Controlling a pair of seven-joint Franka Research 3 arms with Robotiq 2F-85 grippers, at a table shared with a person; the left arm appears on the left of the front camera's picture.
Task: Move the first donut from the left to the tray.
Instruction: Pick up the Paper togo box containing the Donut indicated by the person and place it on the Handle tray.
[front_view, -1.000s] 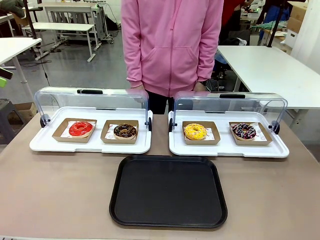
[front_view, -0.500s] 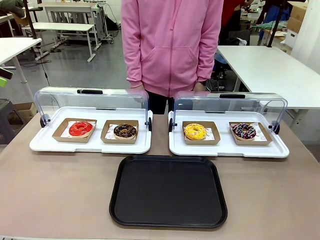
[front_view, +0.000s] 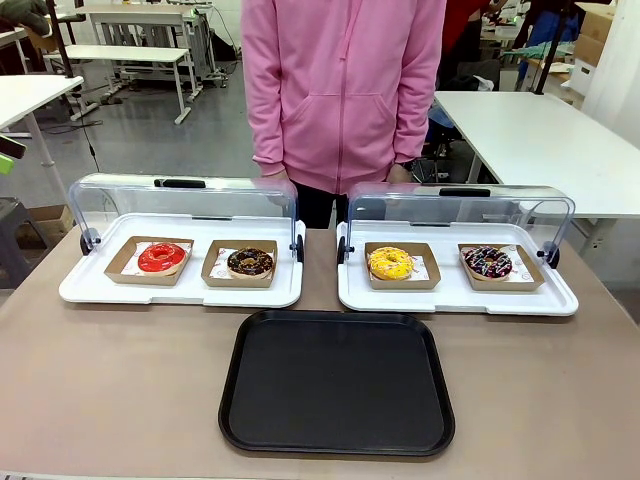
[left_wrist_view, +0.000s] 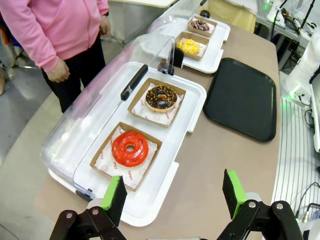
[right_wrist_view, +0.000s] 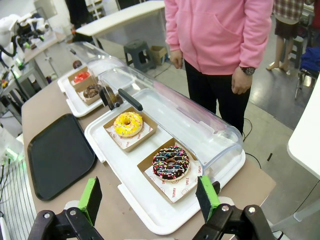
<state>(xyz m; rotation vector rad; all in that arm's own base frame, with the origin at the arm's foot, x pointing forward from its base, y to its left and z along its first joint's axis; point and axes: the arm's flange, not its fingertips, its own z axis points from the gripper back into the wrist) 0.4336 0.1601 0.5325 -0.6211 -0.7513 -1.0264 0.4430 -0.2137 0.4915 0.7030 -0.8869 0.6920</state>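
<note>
1. The left gripper (left_wrist_view: 176, 195) is let go. Its two black fingers with green pads stand wide apart and hold nothing. It hangs in the air over the left end of the brown table (front_view: 120, 380), tipped down toward the donuts.
2. The right gripper (right_wrist_view: 149, 197) is let go too, fingers wide apart, up over the right end of the table.
3. Just past the left gripper, the shiny red ring donut (left_wrist_view: 130, 148) lies on white paper in a low brown cardboard box (left_wrist_view: 101, 151). The box sits at the left end of a white plastic tray (left_wrist_view: 167, 165) whose clear round lid is tipped back.
4. A chocolate donut (left_wrist_view: 160, 97) sits in its own box just to the right.
5. The right wrist view shows a yellow donut (right_wrist_view: 128, 124) and a sprinkled chocolate donut (right_wrist_view: 170, 162) up close.
6. The front view shows the big flat black plastic tray (front_view: 336, 384) in the near middle, apart from the red donut.
7. A person in a pink hoodie (front_view: 343, 90) stands at the far side, arms down.
</note>
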